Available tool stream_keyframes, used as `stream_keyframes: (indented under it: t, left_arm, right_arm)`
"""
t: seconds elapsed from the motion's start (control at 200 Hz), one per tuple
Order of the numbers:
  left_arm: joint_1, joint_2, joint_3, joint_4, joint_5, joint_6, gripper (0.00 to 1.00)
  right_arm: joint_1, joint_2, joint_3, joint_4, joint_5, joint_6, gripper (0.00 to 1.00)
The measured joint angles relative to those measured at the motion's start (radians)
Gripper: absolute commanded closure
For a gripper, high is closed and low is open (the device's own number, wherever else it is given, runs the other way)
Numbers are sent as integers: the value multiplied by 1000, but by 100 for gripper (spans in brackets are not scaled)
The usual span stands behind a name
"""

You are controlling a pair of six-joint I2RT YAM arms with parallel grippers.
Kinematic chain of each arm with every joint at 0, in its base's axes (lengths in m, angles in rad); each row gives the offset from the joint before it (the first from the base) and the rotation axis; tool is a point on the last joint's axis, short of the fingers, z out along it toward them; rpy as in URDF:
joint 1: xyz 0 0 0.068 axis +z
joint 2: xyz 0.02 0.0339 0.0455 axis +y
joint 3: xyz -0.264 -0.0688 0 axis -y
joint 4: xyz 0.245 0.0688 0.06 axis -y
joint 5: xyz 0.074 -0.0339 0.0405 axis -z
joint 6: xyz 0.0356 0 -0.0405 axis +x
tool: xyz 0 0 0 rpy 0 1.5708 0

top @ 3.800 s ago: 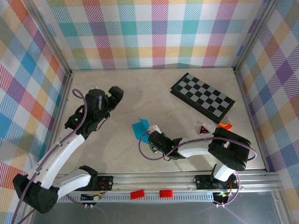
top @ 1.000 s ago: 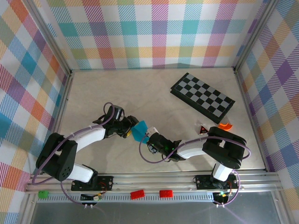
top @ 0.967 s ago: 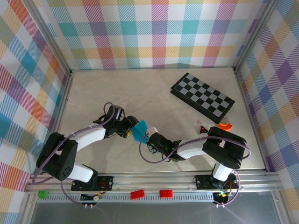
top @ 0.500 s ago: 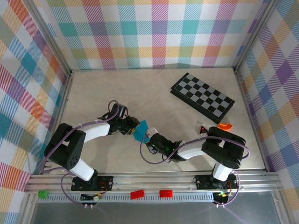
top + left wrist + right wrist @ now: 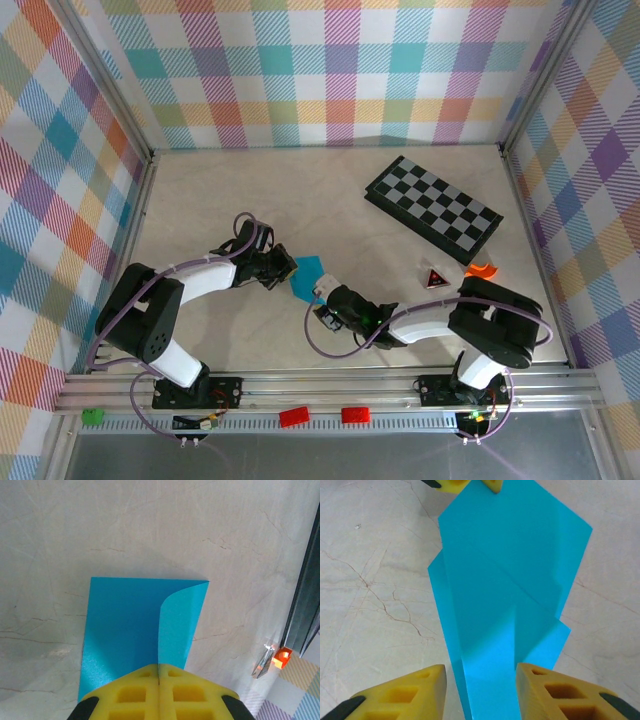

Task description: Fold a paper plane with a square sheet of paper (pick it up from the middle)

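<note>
The partly folded square sheet of paper (image 5: 308, 274) lies near the middle of the surface (image 5: 220, 200), one edge apparently pinched by the left gripper (image 5: 158, 672), fingers pressed together, while the right gripper (image 5: 480, 680) straddles its near end, fingers apart.

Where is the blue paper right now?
In the top view, the blue paper is near the middle of the table, between the left pincer and the right pincer.
</note>
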Motion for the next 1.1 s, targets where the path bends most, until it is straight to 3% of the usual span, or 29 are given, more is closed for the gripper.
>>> stream_keyframes:
  t: [0.24, 0.445, 0.885, 1.1]
  left_arm:
    - [-3, -48, -28, 15, -2, -56, 100]
    - [-8, -69, -35, 39, -3, -82, 100]
    - [-14, -71, -35, 38, -3, -92, 100]
    - [-19, -71, -35, 37, -4, -92, 100]
  right_arm:
    - [43, -52, -7, -74, 44, -109, 56]
    - [66, 5, 67, -129, 133, -155, 58]
    - [66, 85, 134, -168, 210, -139, 78]
    - [66, 85, 134, -171, 210, -102, 79]
